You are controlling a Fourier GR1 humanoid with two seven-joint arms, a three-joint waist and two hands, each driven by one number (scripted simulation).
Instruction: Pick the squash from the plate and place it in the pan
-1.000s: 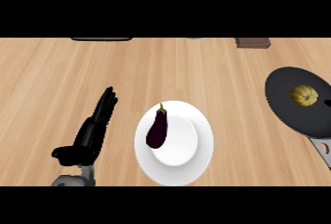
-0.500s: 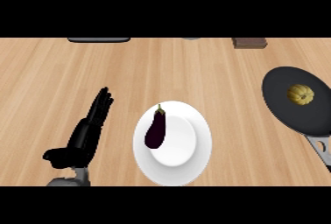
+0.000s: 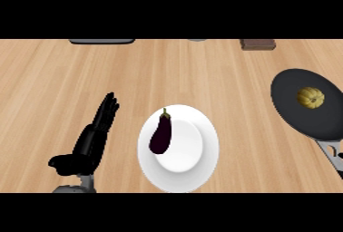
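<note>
One left hand (image 3: 92, 140) only, fingers straight and pressed together, resting on bench (image 3: 167, 72) beside white plate (image 3: 201, 149). Purple eggplant (image 3: 161, 133) on plate. Yellow squash (image 3: 310, 96) inside dark pan (image 3: 301, 118), far right.

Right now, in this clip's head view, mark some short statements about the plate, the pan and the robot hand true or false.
1. A dark eggplant lies on the white plate. True.
2. The pan holds nothing. False: a small yellow squash sits in it.
3. The left robot hand is open, left of the plate. True.
4. The left robot hand grips the eggplant. False: it touches neither eggplant nor plate.
5. The pan is left of the plate. False: it is right.
</note>
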